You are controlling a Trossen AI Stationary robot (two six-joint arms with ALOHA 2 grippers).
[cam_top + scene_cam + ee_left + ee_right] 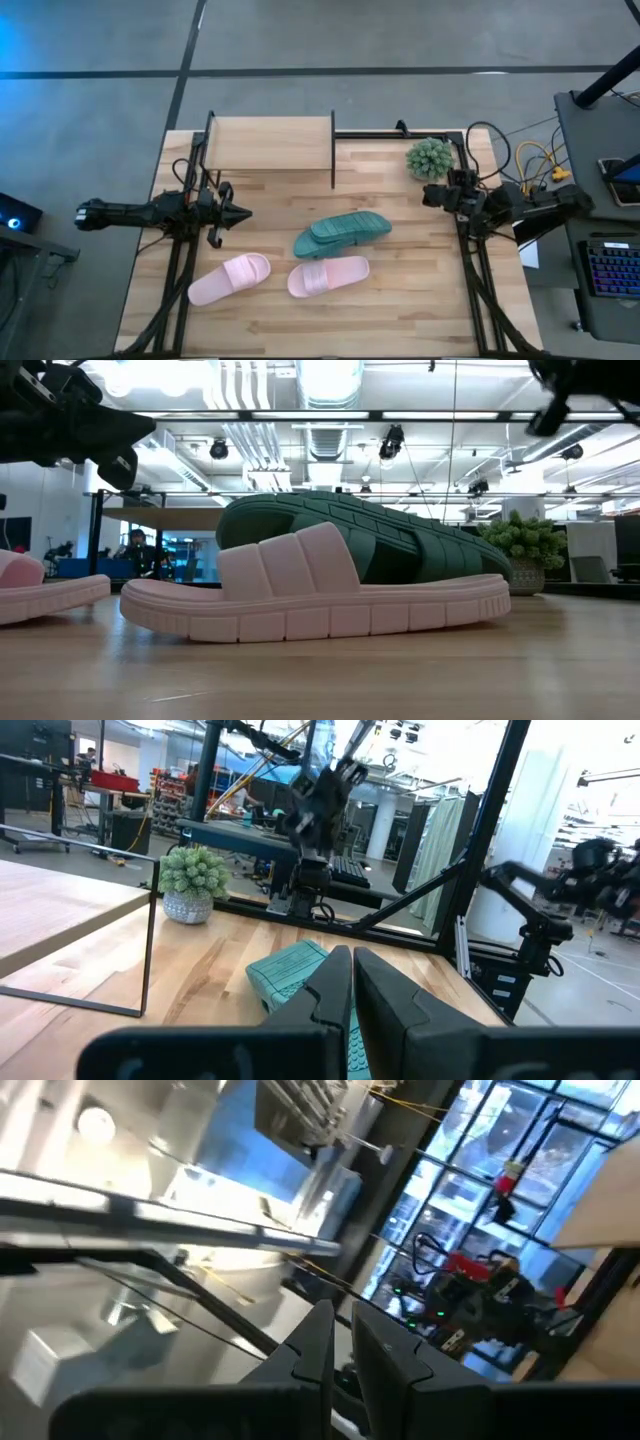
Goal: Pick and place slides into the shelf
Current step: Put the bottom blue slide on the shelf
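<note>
I see all four slides lying mid-table, the teal pair [342, 232] stacked behind the pink ones [328, 276], none on the shelf [270, 146]. My left gripper [240, 212] and right gripper [428, 195] hover pinched shut, empty, presumably parked.

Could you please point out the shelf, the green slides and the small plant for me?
shelf [270, 143], high view, middle of its wood top board.
green slides [343, 230], high view, on the upper slide of the stacked pair.
plant [429, 157], high view, centre of its fuzzy green top.
</note>
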